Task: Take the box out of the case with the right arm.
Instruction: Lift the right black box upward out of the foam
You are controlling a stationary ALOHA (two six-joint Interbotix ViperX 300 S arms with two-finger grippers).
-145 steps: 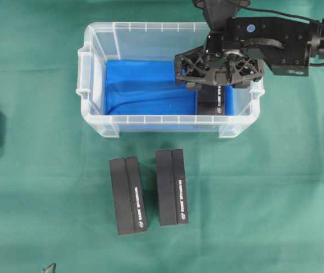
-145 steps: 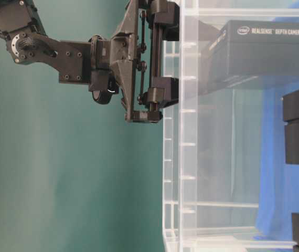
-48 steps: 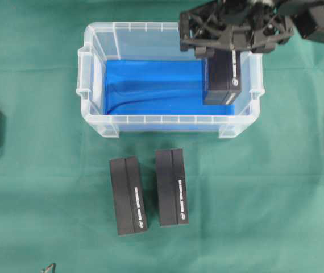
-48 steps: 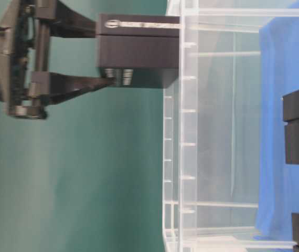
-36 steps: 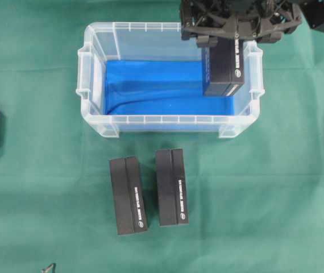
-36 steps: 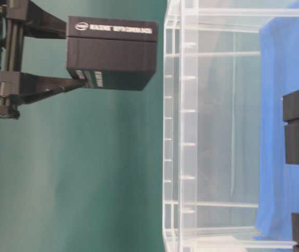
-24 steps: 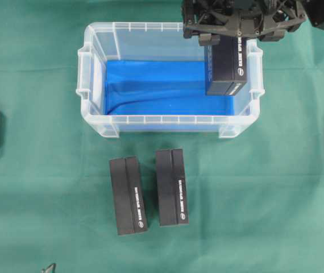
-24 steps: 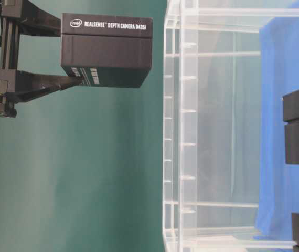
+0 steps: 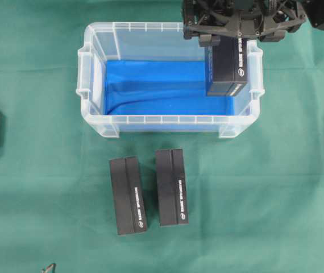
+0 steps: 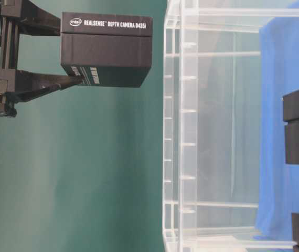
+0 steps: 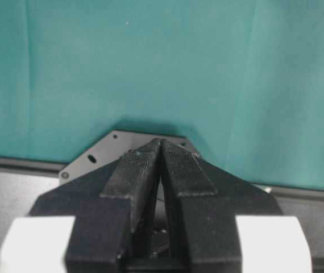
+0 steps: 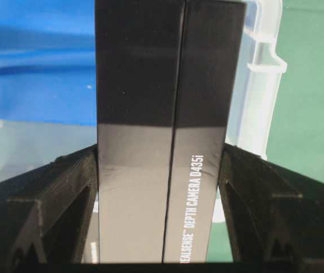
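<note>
Clearance between the held box and the case rim is the relation we would steer by. Our right gripper (image 10: 73, 55) has its two fingers pressed against opposite broad faces of the black RealSense D435i box (image 10: 106, 50), gripping it firmly; the right wrist view shows the box (image 12: 170, 131) running straight out from between the fingers, its long axis in line with the gripper's reach. In the table-level view, which is turned on its side, the box's free end stands just apart from the ribbed rim of the clear case (image 10: 171, 131), so we judge it lifted free of the walls. From overhead the box (image 9: 226, 67) hangs end-down over the right end of the case (image 9: 94, 74), above the blue cloth (image 9: 150, 85) that lines the bottom, near the right wall. The right arm reaches in from the top right of that view with the gripper pointing downward. The right gripper is holding the box still above the case, not carrying it toward the green tabletop (image 9: 275, 187), where two similar black boxes (image 9: 150, 193) lie side by side. Our left gripper (image 11: 161, 165) is closed with nothing in it and sits well away from the case, so the right arm alone is placed for this.
</note>
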